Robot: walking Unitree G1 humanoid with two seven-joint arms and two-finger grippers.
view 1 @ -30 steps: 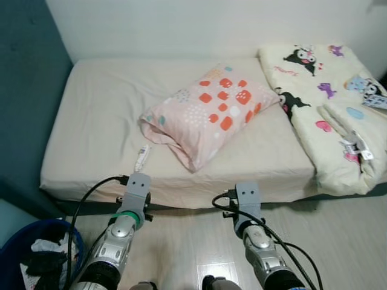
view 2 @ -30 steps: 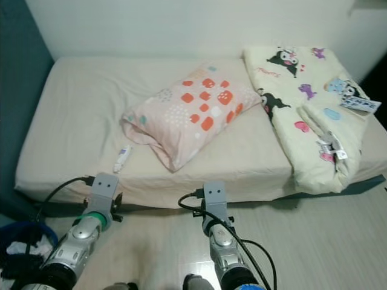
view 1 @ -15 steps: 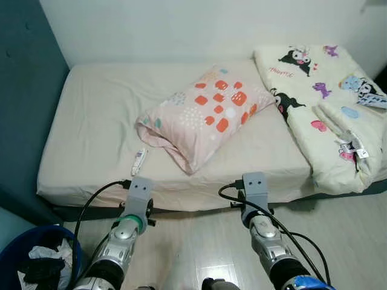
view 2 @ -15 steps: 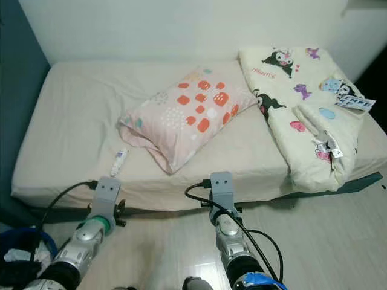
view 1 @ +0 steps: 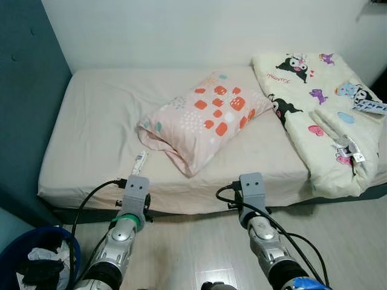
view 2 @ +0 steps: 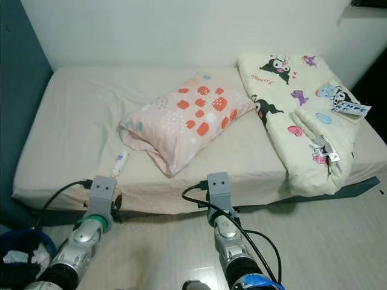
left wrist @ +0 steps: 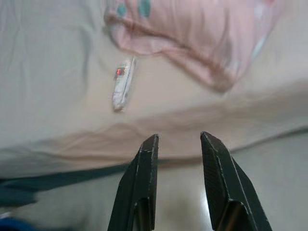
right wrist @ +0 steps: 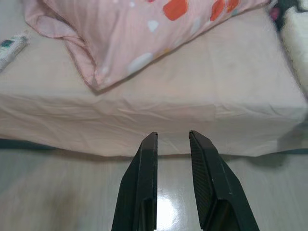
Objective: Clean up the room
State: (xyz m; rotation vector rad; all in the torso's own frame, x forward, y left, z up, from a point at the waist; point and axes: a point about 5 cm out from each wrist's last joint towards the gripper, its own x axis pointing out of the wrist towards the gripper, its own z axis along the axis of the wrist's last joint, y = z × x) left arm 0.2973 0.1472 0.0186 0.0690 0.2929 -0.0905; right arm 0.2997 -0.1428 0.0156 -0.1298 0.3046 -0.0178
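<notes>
Pillow [view 1: 202,118] lies on bed [view 1: 91,133]; left tool [left wrist: 177,139] and right tool [right wrist: 172,136] hover short of it (both parted, empty).

1. A beige-sheeted mattress [view 1: 97,127] spans the frame's middle.
2. A pink spotted pillow [view 1: 202,118] lies on it at centre.
3. A small white remote [view 1: 140,162] lies lower left of the pillow.
4. A cream cartoon-print blanket [view 1: 320,115] lies at right.
5. A blue laundry basket [view 1: 36,263] sits at lower left.

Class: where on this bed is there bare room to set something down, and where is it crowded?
Free: the sheet between the blue wall and the pillow. Crowded: the folded cartoon blanket on the robot's right, and the front edge near the small remote.
</notes>
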